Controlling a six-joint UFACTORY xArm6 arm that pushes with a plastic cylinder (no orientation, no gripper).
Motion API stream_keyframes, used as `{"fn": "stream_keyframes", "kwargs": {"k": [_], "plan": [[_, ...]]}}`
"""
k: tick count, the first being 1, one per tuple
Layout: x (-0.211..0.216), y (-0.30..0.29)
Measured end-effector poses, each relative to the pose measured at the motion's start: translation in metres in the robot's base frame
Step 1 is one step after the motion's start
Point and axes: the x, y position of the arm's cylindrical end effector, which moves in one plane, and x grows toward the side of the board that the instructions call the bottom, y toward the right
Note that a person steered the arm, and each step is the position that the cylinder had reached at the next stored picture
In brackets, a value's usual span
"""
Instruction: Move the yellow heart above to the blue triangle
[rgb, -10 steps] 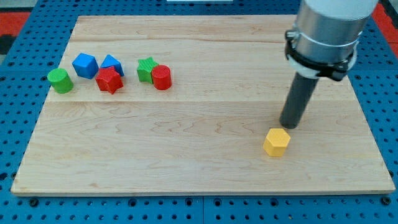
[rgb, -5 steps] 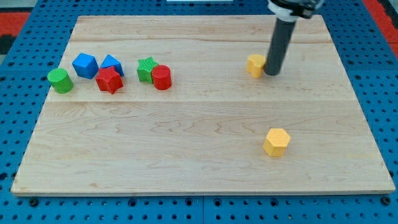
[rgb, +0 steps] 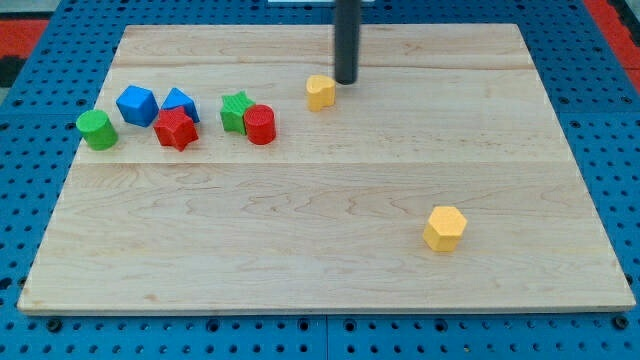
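The yellow heart (rgb: 320, 92) lies on the wooden board a little left of the top centre. My tip (rgb: 346, 81) is right beside the heart's upper right edge, touching or nearly touching it. The blue triangle (rgb: 180, 102) sits in the cluster at the view's left, behind the red star (rgb: 176, 129) and next to the blue cube (rgb: 137, 104). The heart is well to the right of the triangle, with the green star (rgb: 236, 110) and red cylinder (rgb: 260, 124) between them.
A green cylinder (rgb: 97, 129) stands at the far left near the board's edge. A yellow hexagon (rgb: 445, 228) lies alone at the lower right. The board (rgb: 320, 260) rests on a blue pegboard surface.
My tip has swept from beside the yellow hexagon up to the top right and then leftward, pushing the yellow heart left along the top of the board. The other blocks have not moved.
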Motion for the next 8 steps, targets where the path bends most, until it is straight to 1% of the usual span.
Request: {"fn": "stream_keyframes", "kwargs": {"k": [1, 2, 3, 4, 5, 6, 8], "plan": [[0.019, 0.000], [0.018, -0.083], [0.018, -0.145], [0.028, -0.148], [0.028, -0.168], [0.028, -0.205], [0.011, -0.258]]}}
